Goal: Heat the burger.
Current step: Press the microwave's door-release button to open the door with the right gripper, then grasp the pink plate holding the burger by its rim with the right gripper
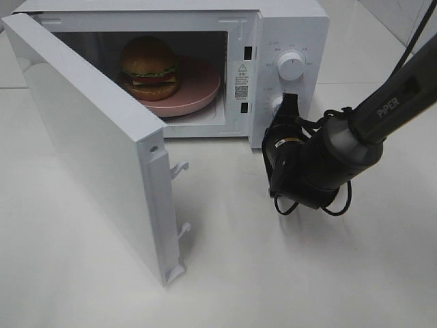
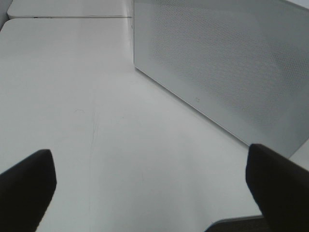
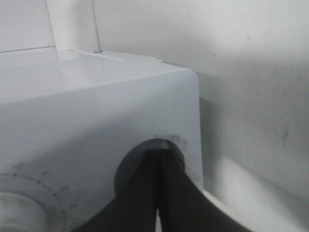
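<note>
The burger [image 1: 150, 66] sits on a pink plate [image 1: 201, 92] inside the white microwave [image 1: 293, 27], whose door [image 1: 89, 137] stands wide open to the left. My right gripper [image 1: 285, 109] is at the lower knob [image 1: 276, 105] on the control panel. In the right wrist view its dark fingers [image 3: 145, 203] are pressed together, with the tips at the round shadowed knob [image 3: 145, 152]. I cannot tell whether they pinch it. My left gripper [image 2: 152, 193] is open and empty above the table, facing the door's perforated outer face [image 2: 217, 63]. It is out of the high view.
The upper knob [image 1: 291, 67] sits above the lower one. Two door latch hooks [image 1: 180, 167] stick out from the door's edge. The white table [image 1: 273, 273] extends in front of the microwave. The right arm [image 1: 382, 109] reaches in from the right.
</note>
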`<state>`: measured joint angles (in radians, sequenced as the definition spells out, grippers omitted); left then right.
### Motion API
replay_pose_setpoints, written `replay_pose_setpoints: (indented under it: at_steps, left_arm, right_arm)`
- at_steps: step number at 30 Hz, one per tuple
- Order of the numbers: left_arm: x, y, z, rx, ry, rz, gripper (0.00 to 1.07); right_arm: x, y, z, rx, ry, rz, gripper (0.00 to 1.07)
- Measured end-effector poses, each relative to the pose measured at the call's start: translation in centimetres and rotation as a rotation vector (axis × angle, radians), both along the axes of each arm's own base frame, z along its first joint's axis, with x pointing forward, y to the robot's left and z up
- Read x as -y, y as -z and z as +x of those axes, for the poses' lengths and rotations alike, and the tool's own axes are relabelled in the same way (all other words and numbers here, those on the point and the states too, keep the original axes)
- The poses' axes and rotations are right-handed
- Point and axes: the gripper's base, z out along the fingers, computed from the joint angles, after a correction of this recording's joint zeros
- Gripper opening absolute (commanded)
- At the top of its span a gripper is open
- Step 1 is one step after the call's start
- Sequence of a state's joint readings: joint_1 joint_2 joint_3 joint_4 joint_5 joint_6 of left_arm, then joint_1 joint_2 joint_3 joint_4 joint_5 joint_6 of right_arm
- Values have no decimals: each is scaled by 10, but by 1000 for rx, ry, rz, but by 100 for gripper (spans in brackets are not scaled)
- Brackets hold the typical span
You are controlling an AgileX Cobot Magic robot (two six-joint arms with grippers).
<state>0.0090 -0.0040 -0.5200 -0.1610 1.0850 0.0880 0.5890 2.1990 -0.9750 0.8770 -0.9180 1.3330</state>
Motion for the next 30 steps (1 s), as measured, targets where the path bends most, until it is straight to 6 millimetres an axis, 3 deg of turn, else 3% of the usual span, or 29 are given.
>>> replay_pose_setpoints:
  at_steps: [13, 24, 30]
  left_arm:
    - [0, 0, 0, 0, 0, 0, 100]
    - [0, 0, 0, 0, 0, 0, 100]
    - [0, 0, 0, 0, 0, 0, 100]
  right_arm:
    - [9, -13, -5, -33, -36, 3, 0]
    - [16, -39, -27, -77, -128, -22, 0]
    - [23, -50, -49, -165, -258, -133, 0]
